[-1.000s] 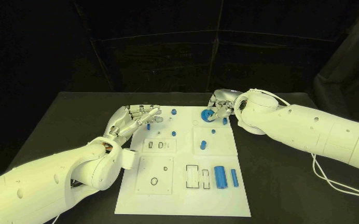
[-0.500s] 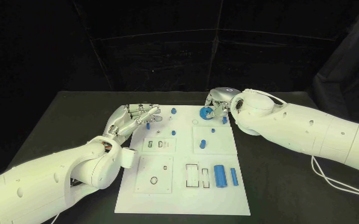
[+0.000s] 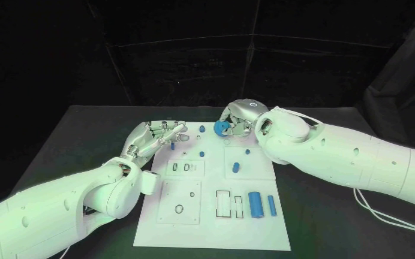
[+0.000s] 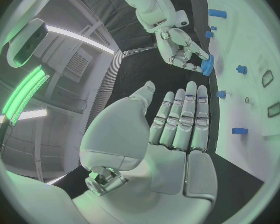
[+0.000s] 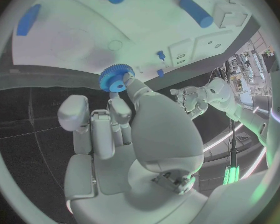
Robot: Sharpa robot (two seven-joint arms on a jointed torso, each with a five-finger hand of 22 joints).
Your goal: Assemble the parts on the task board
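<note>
A: At the far end of the task board (image 3: pixel 211 211), the right hand (image 3: pixel 235 120) has shifted toward the board's middle since a second ago. It was out near the far right corner; now it's over the far edge, roughly centred.

B: Still carrying the gear?

A: Yes. The blue gear (image 3: pixel 221 128) is pinched at the fingertips (image 5: pixel 129 82), teeth clearly visible in the right wrist view (image 5: pixel 117 78). It's held just above the board, not seated on anything I can see.

B: Left hand?

A: The left hand (image 3: pixel 156 137) sits at the board's left edge, same spot as before. Fingers (image 4: pixel 180 115) straight and side by side, holding nothing, touching no part (basically idle).

B: So what does the shift mean?

A: My read: it's carrying the gear across to a post or seat near the far middle. The small blue peg (image 3: pixel 201 129) is just beside the gear now, so placement looks close, not done.

B: Other parts?

A: A large blue cylinder (image 3: pixel 254 202) and a thin blue pin (image 3: pixel 270 205) lie near the board's right side, untouched. A couple of small blue pegs stand mid-board (image 3: pixel 234 166). Empty slots remain lower left.

B: Surface, room?

A: Black table (image 3: pixel 86 133), matte, with the white board lying flat on it. Black curtain (image 3: pixel 190 43) behind. A white cable (image 3: pixel 381 211) trails on the table by the right arm.
</note>
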